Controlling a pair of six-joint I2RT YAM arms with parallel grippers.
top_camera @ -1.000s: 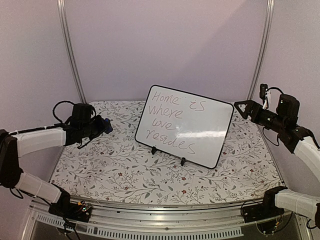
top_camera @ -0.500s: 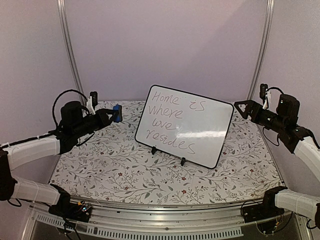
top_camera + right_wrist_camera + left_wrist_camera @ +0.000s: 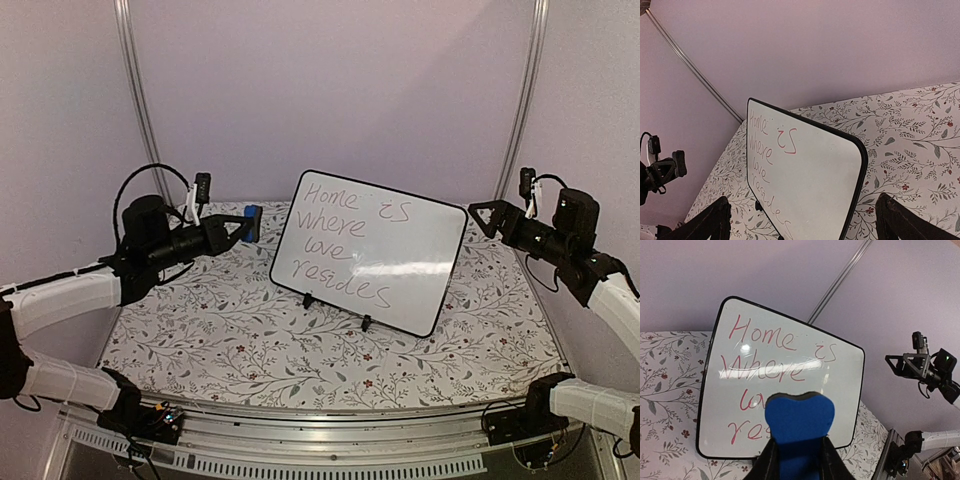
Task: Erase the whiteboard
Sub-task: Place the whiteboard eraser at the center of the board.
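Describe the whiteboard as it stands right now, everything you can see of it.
The whiteboard is a glossy white rectangle with rounded corners and a thin black rim, with glare across it. It stands leaning back on two small black feet on the flowered tablecloth. Purplish handwriting, "Home is where love resides", fills its left half, none wiped. The blue eraser hovers near its upper left edge, apart.
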